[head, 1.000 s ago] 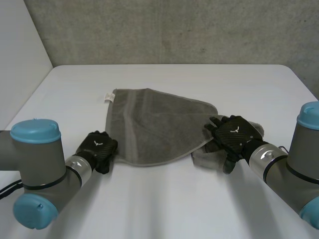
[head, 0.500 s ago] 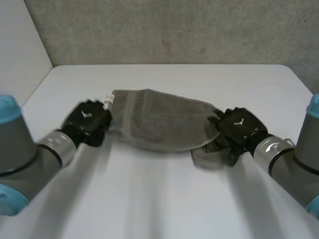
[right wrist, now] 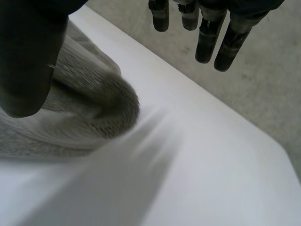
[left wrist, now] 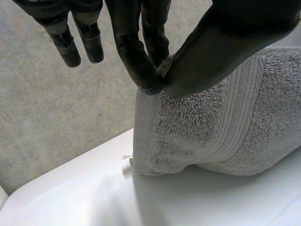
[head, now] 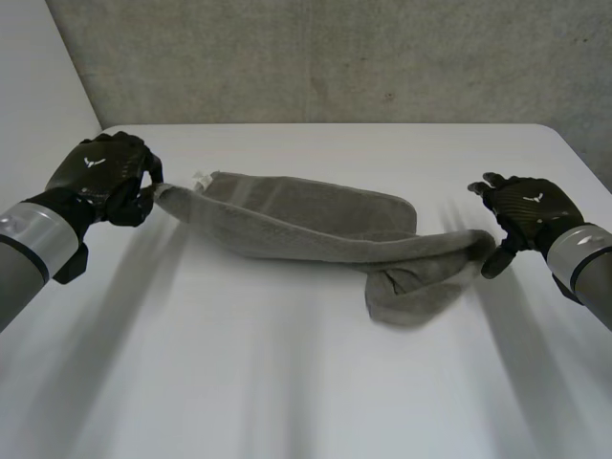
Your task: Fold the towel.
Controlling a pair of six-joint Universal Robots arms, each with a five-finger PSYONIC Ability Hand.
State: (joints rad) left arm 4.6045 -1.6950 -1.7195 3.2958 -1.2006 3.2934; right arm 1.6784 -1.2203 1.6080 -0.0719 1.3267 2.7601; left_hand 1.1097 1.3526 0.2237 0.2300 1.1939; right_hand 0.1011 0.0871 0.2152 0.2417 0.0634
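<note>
On the white table [head: 287, 382] the towel [head: 316, 229] is drawn out into a long, bunched band running between my two hands. At its left end the left hand [head: 100, 177] is raised off the table and has hold of a corner. In the left wrist view a finger [left wrist: 138, 56] and the thumb pinch the hem between their tips. The other fingers are straight and clear of the cloth, which hangs from the pinch down to the table. A small white tag [head: 203, 182] shows on the towel just beside that hand.

The right hand [head: 524, 206] is at the band's other end, and it is spread. In the right wrist view its fingers [right wrist: 207, 42] are straight and well apart from the thumb, holding nothing. The rounded end of the towel lies just beside the thumb, and I cannot tell whether the two touch. Below that end a loose fold [head: 411, 296] of the towel lies flat on the table.
</note>
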